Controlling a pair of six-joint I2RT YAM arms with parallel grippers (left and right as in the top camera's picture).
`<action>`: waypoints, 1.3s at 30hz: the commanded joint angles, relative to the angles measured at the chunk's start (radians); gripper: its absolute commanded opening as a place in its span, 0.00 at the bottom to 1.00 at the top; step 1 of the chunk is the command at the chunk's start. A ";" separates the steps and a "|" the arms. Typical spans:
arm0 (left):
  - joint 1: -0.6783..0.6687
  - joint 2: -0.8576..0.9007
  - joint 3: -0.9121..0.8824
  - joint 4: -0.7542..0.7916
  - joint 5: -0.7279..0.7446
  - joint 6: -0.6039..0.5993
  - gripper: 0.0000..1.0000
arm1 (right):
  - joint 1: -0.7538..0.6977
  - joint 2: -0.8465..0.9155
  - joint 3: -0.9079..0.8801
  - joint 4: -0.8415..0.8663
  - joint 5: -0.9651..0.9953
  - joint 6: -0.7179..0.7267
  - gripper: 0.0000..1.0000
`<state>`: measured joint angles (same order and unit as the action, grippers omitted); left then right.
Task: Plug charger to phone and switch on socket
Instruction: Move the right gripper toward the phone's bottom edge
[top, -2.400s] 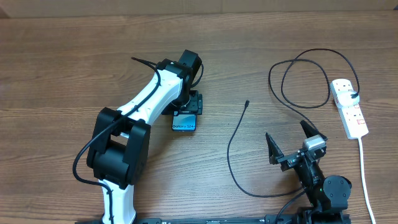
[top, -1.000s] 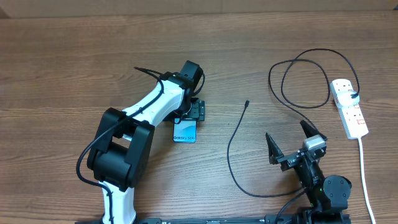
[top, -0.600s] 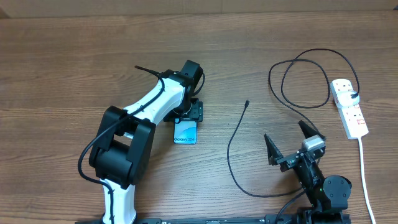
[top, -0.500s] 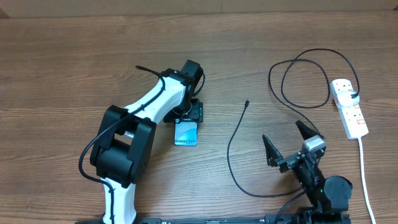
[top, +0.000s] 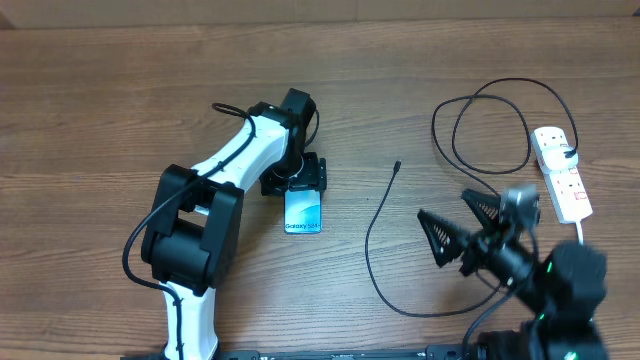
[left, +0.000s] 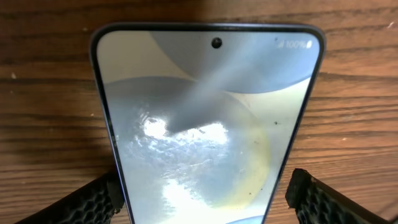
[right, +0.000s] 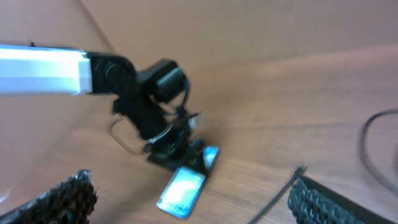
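The phone (top: 303, 212) lies flat on the wooden table, screen up, its "Galaxy S24" end toward the front. My left gripper (top: 295, 183) is open over its far end. In the left wrist view the phone (left: 208, 118) fills the frame between the left gripper's (left: 205, 186) fingers; the left pad sits against one long edge, and bare wood shows before the right pad. The charger (top: 372, 235) is loose on the table, its plug tip (top: 397, 165) pointing away. The socket (top: 562, 185) lies at the right edge. My right gripper (top: 442, 205) hangs raised, wide open and empty, above the charger's near run.
The charger's far end loops (top: 490, 125) toward the socket, whose thick white cord (top: 588, 290) runs to the front edge. The right wrist view, blurred, shows the left arm (right: 143, 93), the phone (right: 181, 190) and the charger tip (right: 298, 171) between my right gripper's (right: 191, 183) fingers.
The phone has slid a little toward the front right under the left gripper, which has since drawn back. The right arm has lifted off its rest and swung toward the left.
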<state>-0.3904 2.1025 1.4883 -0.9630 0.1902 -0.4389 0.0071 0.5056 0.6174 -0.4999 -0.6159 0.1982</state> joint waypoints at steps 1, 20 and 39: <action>0.033 0.029 0.019 0.007 0.115 0.040 0.85 | -0.002 0.201 0.151 -0.067 -0.130 -0.004 1.00; -0.083 0.030 0.018 -0.028 -0.117 -0.109 1.00 | -0.002 0.717 0.220 -0.102 -0.377 -0.029 1.00; -0.049 0.093 0.060 -0.102 -0.171 -0.053 0.75 | 0.071 0.731 0.220 -0.196 -0.196 -0.068 1.00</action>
<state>-0.4786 2.1407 1.5307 -1.0412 0.0521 -0.5331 0.0357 1.2243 0.8242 -0.6998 -0.8764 0.1375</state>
